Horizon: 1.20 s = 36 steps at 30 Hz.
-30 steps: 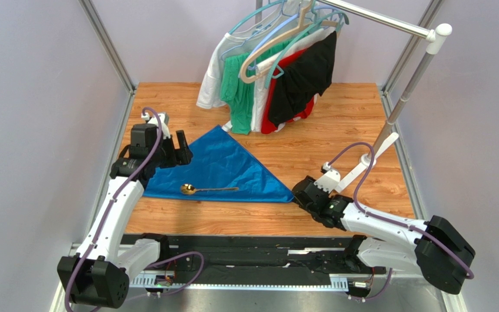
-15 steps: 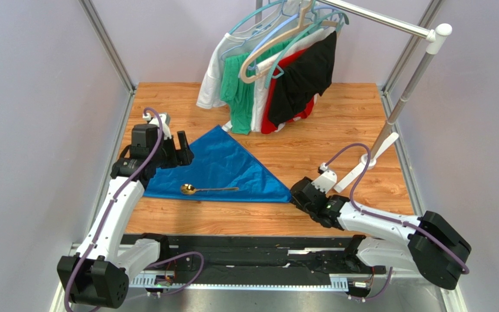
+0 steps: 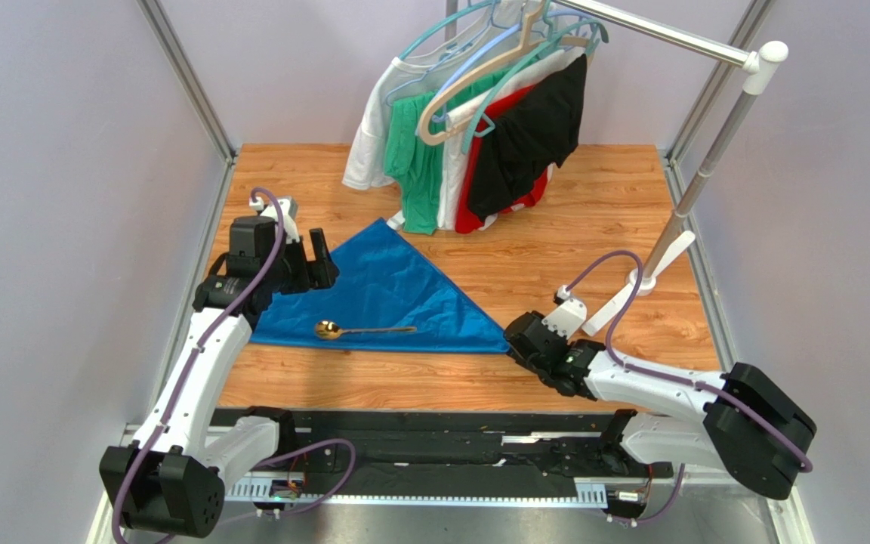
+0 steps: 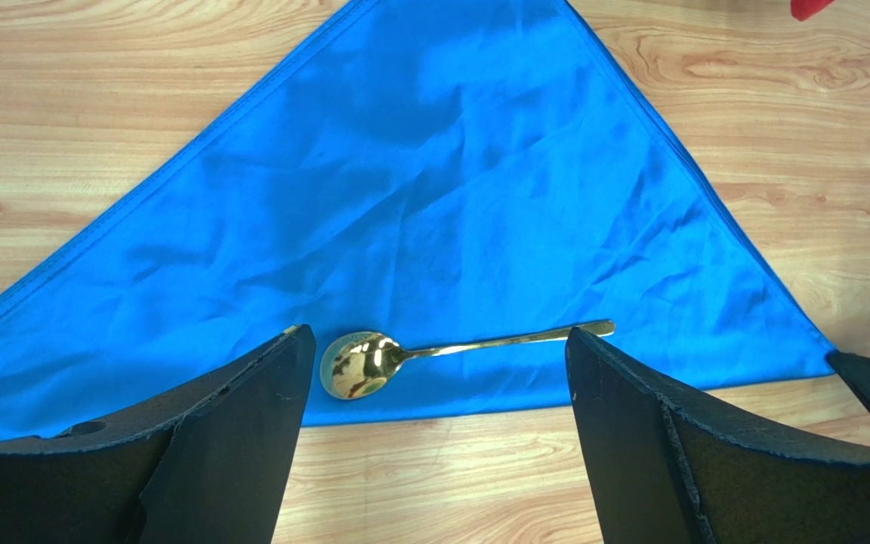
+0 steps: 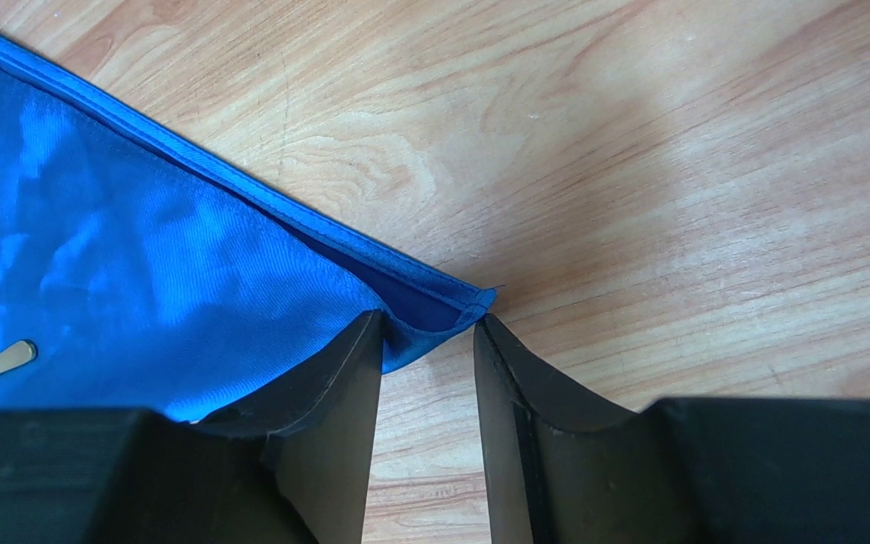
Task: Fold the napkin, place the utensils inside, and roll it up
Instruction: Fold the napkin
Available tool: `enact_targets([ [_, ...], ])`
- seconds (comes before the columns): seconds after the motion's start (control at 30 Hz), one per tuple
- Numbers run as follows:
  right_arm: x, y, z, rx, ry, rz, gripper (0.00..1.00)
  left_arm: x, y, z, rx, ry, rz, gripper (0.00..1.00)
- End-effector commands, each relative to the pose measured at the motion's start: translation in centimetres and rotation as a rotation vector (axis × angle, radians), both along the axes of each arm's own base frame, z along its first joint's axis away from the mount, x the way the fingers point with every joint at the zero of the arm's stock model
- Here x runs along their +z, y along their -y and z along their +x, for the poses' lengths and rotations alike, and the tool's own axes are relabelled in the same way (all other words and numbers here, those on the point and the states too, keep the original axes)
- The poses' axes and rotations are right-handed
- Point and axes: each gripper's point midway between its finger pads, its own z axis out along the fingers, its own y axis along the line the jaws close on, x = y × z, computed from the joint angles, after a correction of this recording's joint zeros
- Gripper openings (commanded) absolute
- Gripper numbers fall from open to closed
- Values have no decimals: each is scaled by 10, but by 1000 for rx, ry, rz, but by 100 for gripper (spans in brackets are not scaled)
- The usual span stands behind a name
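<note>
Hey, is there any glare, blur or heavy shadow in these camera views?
Left wrist view: sharp, bright glare on the spoon bowl. Right wrist view: napkin corner crisp, soft shadow on the table. Top external view: even light, mild sheen on the napkin.

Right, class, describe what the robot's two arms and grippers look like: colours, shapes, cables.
Both the left arm and the right arm have smooth white links joined by chunky black joint housings. A purple cable loops loosely along each. The left gripper and right gripper are black, with broad, wedge-shaped matt fingers.
</note>
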Motion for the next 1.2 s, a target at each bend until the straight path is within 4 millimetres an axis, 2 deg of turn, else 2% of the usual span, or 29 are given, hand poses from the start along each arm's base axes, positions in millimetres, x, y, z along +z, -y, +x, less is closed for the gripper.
enact_targets([
  [0.0,2,6,7,-55,34,-4,38,5,3,-1,-27,23,0,90],
  [0.47,-10,13,9,-79,1,-38,34,5,5,-2,-35,23,-5,90],
  [0.83,-13,14,10,-85,-11,-41,16,2,6,-2,-41,13,-9,90],
  [1.07,-8,26,9,-118,0,-65,0,2,8,-2,-48,13,-15,90],
  [1.17,-1,33,8,-134,18,-76,0,2,8,-3,-51,11,-17,90],
])
